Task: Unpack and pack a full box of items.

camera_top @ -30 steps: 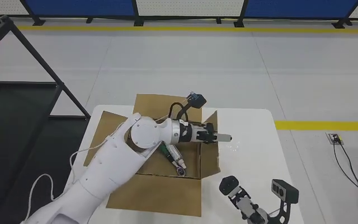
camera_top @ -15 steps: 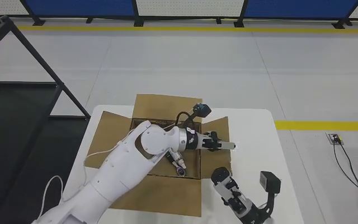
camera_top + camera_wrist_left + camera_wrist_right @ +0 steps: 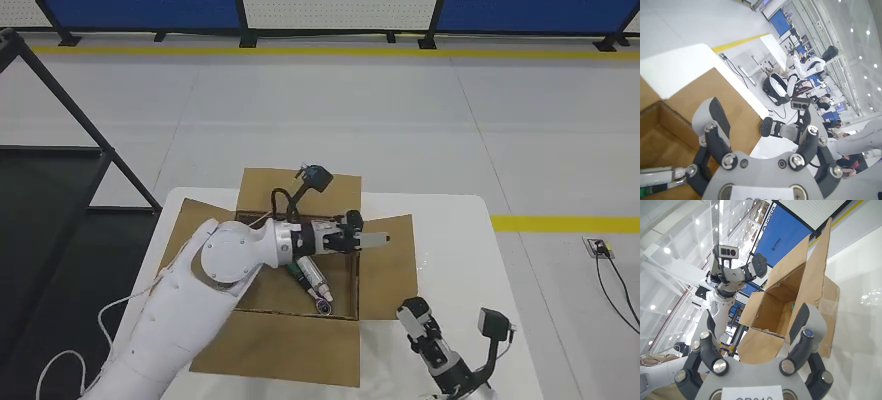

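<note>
left gripper (image 3: 368, 240) spread wide, empty | tubes (image 3: 310, 279), apparently two, in box (image 3: 300, 186) at its 5 o'clock, long axis 11-to-5 | left arm nearer

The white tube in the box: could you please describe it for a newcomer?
On the white table stands an open cardboard box. The white tube lies slanted on its floor, near the left hand. Its white body sets it apart from the green-and-black item alongside.

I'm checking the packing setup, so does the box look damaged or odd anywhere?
The cardboard box has one raised flap with a ragged, torn edge along its side. Nothing else stands out.
</note>
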You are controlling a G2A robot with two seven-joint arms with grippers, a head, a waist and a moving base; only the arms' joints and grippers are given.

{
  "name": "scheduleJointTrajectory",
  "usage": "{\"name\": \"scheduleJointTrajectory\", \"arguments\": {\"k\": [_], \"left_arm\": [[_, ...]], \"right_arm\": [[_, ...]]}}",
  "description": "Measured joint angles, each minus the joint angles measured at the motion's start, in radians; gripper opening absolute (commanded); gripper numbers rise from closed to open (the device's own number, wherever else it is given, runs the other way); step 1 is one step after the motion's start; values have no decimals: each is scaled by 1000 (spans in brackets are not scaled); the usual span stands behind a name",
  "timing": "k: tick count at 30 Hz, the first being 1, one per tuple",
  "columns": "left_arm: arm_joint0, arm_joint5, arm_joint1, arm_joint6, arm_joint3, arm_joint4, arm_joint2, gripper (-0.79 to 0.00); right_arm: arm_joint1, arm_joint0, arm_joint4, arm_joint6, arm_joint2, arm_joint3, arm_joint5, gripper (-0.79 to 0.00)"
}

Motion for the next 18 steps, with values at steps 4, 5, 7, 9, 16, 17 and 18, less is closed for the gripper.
{"name": "scheduleJointTrajectory", "arguments": {"k": [4,5,7,9,16,17,18], "left_arm": [[175,-5,53,49,-151,71,-206,0],[221,-5,63,61,-184,92,-256,0],[327,-6,84,80,-250,115,-369,0],[423,-16,99,80,-298,103,-467,0],[631,-75,117,108,-387,44,-639,0],[650,-97,117,132,-398,40,-655,0],[667,-123,116,163,-406,40,-668,0]], "right_arm": [[3,-5,10,-1,-1,11,6,0],[4,-6,11,1,-2,14,6,0],[5,-6,12,2,-6,24,13,0],[6,-2,11,1,-14,35,22,0],[8,12,-6,-25,-40,57,54,0],[8,13,-4,-34,-43,59,57,0],[8,15,-1,-42,-44,61,61,0]]}}
